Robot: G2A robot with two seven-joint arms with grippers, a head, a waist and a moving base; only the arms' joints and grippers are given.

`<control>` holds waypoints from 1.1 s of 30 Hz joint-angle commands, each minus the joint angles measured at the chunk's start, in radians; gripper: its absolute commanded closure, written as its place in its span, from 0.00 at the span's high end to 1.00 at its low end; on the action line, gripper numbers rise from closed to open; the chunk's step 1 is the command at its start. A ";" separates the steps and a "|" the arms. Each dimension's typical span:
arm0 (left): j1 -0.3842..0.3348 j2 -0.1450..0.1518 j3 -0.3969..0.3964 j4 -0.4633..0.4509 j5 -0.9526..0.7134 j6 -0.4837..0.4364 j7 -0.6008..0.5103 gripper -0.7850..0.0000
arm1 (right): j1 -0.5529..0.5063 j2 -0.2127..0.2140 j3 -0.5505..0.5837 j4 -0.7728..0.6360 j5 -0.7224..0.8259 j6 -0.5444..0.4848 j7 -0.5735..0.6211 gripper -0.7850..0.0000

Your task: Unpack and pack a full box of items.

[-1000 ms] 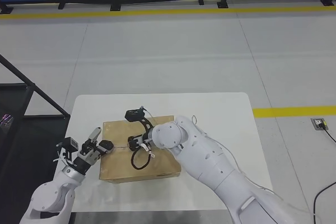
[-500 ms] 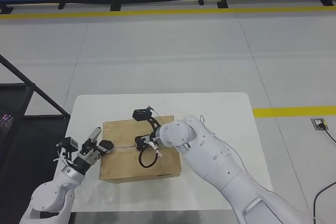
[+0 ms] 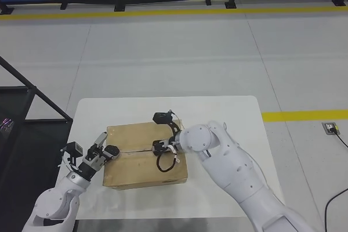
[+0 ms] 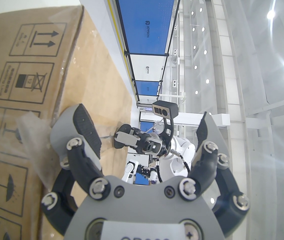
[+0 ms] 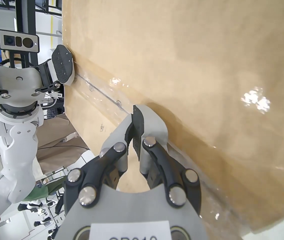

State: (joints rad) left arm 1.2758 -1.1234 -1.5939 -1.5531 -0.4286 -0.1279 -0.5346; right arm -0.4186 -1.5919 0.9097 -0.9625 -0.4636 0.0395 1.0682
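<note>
One taped box (image 3: 133,168) sits on the tabletop (image 3: 232,116), stiff, probably heavy, best taken at the seam tape (image 5: 101,93): right fingers (image 5: 154,126) clenched atop it, left fingers (image 4: 85,126) spread at its end.

The brown cardboard box (image 4: 89,81) has black handling pictograms in a row on its side wall: paired upright arrows (image 4: 37,40), a crossed-out stack mark (image 4: 24,81) and an umbrella (image 4: 4,183). Their captions are too small to read. The blue wall panels (image 4: 147,26) carry small dark lettering.
</note>
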 commanded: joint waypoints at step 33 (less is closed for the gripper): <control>0.016 0.004 -0.049 0.043 -0.031 -0.020 -0.011 1.00 | -0.236 0.125 0.266 -0.293 -0.016 0.080 0.067 0.00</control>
State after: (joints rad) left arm 1.2906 -1.1193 -1.6406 -1.5152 -0.4590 -0.1461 -0.5441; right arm -0.6536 -1.4677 1.1756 -1.2532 -0.4807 0.1189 1.1364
